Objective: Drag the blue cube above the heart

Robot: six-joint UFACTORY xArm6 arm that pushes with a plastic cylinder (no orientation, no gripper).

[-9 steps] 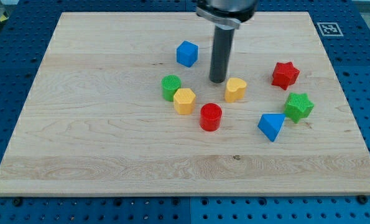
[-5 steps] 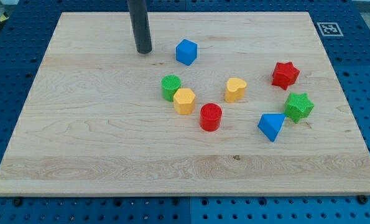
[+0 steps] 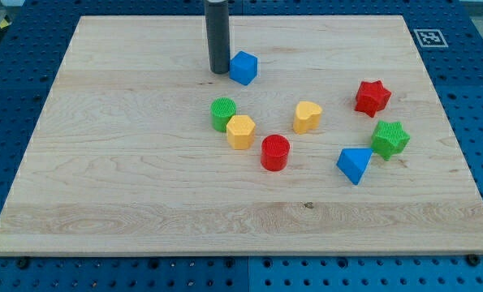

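My tip (image 3: 219, 71), a bare rod with no end effector to open or close, sits just left of the blue cube (image 3: 243, 68), which looks light, rigid and likely to slide easily over the tabletop (image 3: 127, 162) toward the yellow heart (image 3: 307, 117) if pushed squarely on its left face.

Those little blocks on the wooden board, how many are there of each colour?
Blue: 2, the blue cube and a blue triangular block.
Red: 2, a red star and a red cylinder.
Green: 2, a green cylinder and a green star.
Yellow: 2, the yellow heart and a yellow hexagon.
Total: 8.
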